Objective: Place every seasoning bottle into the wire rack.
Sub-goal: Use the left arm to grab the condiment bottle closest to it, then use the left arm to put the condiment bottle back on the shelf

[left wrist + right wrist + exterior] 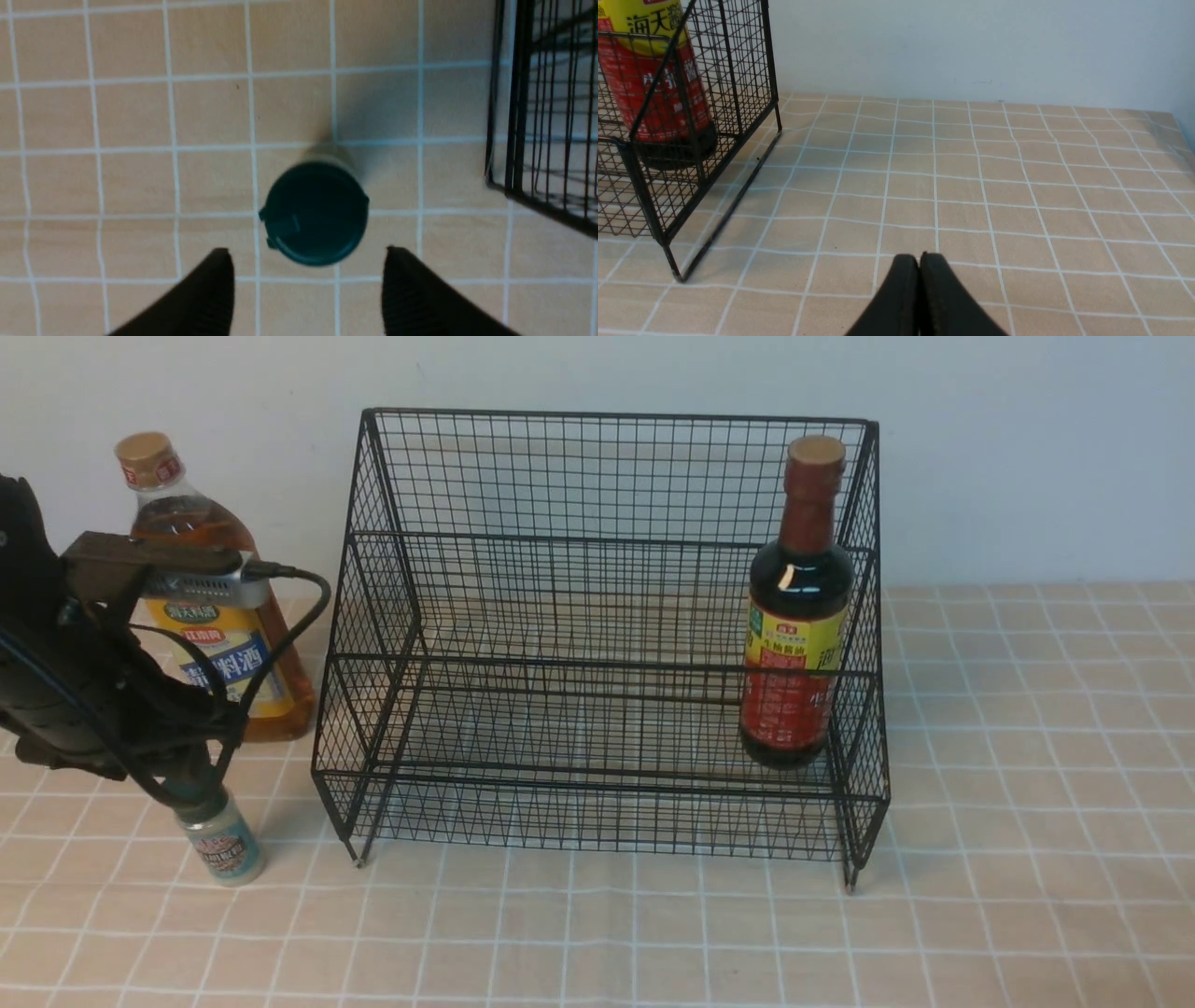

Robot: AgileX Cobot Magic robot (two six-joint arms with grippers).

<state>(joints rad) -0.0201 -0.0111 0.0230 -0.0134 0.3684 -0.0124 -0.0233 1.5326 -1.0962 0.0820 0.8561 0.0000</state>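
Left pincer (307, 256): spread, tips either side of green-capped shaker (315, 212), clear of the cap. Shaker upright on surface (1027, 803), lower left of front frame, near wire rack (616, 417) corner. Amber bottle (219, 616) upper left, outside rack. Dark sauce bottle (796, 644) upright inside rack, right end. Right pincer (920, 261): pressed together, empty, low over bare surface.
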